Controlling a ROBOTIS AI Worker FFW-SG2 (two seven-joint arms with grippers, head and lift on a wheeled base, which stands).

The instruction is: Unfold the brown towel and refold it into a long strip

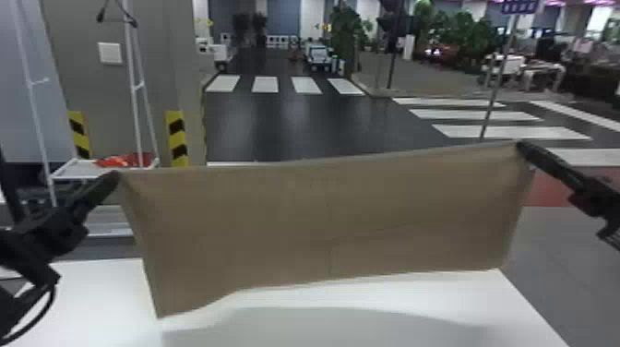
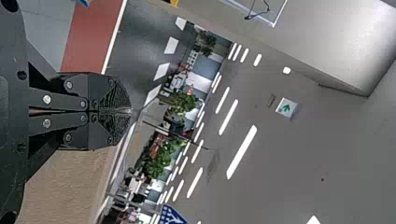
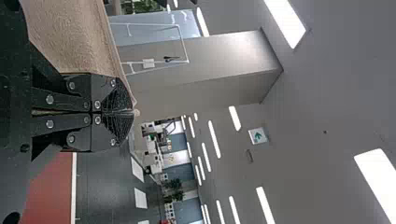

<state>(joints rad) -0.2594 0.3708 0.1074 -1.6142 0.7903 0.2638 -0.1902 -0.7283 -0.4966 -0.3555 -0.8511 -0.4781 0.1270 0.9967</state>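
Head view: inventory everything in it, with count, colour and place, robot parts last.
Brown towel: one, brown, stretched between the grippers above the table.
Table: one, white, beneath the towel.
Rack: one, white, behind at left.
Red items: count unclear, red, on the rack's shelf.
Striped guards: two, yellow and black, behind at left.
Floor stripes: several, white, floor behind.
Plants: several, green, far background.
Sign: one, blue, top right.
Arms: two, black, side edges.
Left gripper: one, black, towel's upper left corner.
Right gripper: one, black, towel's upper right corner.
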